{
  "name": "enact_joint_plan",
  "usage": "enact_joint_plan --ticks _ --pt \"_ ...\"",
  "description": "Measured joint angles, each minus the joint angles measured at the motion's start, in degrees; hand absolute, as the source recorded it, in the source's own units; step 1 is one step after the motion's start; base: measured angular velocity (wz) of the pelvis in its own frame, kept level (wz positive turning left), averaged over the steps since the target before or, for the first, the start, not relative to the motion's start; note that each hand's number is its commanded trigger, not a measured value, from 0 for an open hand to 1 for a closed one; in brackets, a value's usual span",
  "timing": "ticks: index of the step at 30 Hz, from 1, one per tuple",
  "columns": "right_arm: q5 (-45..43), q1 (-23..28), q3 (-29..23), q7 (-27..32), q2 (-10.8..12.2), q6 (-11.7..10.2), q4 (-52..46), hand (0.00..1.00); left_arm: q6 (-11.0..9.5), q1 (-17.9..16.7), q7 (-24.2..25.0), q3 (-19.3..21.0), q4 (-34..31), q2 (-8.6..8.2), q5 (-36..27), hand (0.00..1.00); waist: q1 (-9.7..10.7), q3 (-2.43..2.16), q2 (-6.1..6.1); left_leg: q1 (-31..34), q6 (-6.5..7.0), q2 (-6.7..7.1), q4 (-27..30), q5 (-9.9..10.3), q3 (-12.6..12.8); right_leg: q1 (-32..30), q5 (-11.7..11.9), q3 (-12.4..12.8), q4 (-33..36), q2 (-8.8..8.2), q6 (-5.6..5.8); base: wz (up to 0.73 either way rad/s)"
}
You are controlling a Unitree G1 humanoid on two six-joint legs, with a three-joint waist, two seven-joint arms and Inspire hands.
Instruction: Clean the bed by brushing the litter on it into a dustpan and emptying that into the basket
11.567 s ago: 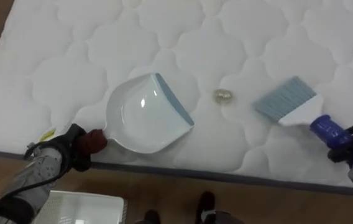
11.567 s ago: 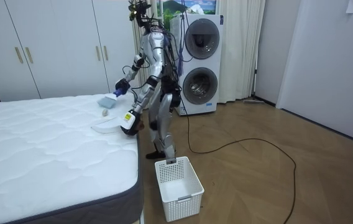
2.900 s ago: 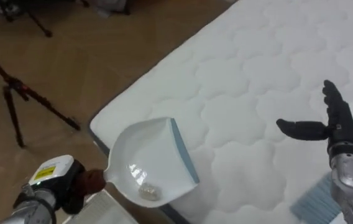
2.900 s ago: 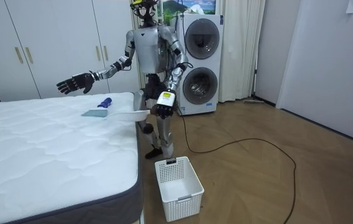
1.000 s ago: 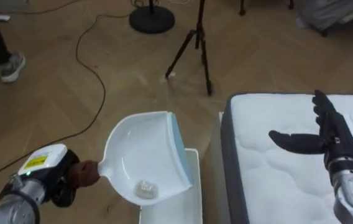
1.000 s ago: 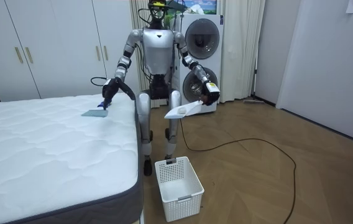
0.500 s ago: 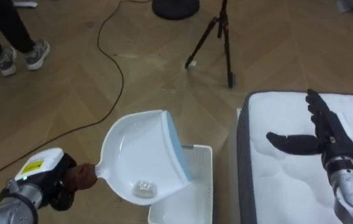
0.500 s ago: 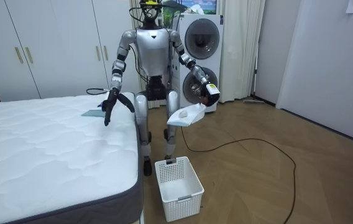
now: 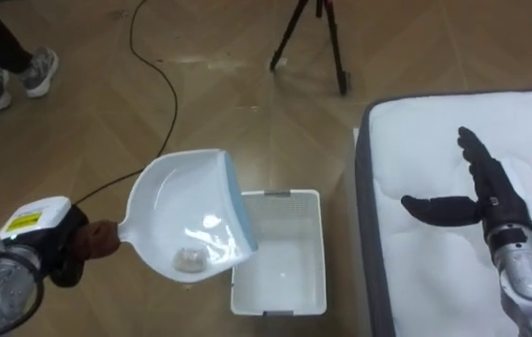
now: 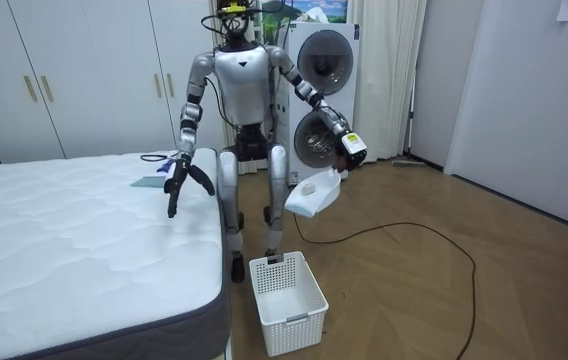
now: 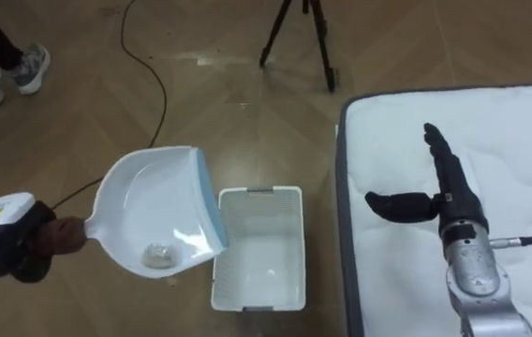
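One scrap (image 9: pixel 189 258) aboard, left robot hand (image 9: pixel 58 260) clamps the dustpan (image 9: pixel 177 211) at the basket's (image 9: pixel 275 195) edge for tipping, right robot hand (image 9: pixel 489 201) splayed.

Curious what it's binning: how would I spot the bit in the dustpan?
Beside the white mattress, a white basket sits on the wood floor. Left of it, the left hand holds a white dustpan with a blue lip. The small pale lump in its bowl is the only loose thing there.
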State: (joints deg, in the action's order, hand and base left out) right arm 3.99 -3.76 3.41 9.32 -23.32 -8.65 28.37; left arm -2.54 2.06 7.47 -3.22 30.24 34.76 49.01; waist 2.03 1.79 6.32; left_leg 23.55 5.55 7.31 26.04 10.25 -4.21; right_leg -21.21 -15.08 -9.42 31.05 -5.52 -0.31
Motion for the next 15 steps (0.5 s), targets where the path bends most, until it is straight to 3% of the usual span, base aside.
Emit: enact_joint_plan --ticks 2,5,8,15 --pt "-2.21 -0.91 0.04 1.21 0.06 -0.13 2.02 0.0 -0.76 0.53 -0.32 -1.41 2.23 0.29 -0.12 1.0 0.72 0.09 2.04 1.75 0.15 0.51 0.69 -0.09 0.16 -1.98 -0.46 0.06 1.34 -0.54 0.21 0.02" --pt "-3.5 -1.75 0.04 2.7 0.13 -0.14 3.06 0.0 -0.76 1.24 -0.66 -1.47 5.18 0.46 -0.1 1.0 0.97 0.33 3.61 3.91 0.57 1.19 0.71 -0.53 1.19 -5.23 -1.13 1.3 3.41 -1.45 0.2 -0.09" --pt "-3.6 -2.27 0.04 3.59 0.11 -0.14 3.21 0.0 0.08 1.73 -0.93 -1.53 6.95 0.5 -0.09 1.0 0.94 0.36 3.81 5.02 0.66 1.63 0.75 -0.63 2.8 -8.02 -1.92 2.87 5.98 -2.22 0.22 -0.13" --pt "-5.24 -2.47 0.02 4.67 -0.73 -0.03 3.26 0.0 0.77 2.96 -1.11 -4.75 8.18 0.54 -0.13 1.0 2.57 0.35 5.37 6.94 0.67 2.29 1.44 -0.62 3.93 -11.1 -3.29 3.45 8.53 -3.27 0.04 -0.01"
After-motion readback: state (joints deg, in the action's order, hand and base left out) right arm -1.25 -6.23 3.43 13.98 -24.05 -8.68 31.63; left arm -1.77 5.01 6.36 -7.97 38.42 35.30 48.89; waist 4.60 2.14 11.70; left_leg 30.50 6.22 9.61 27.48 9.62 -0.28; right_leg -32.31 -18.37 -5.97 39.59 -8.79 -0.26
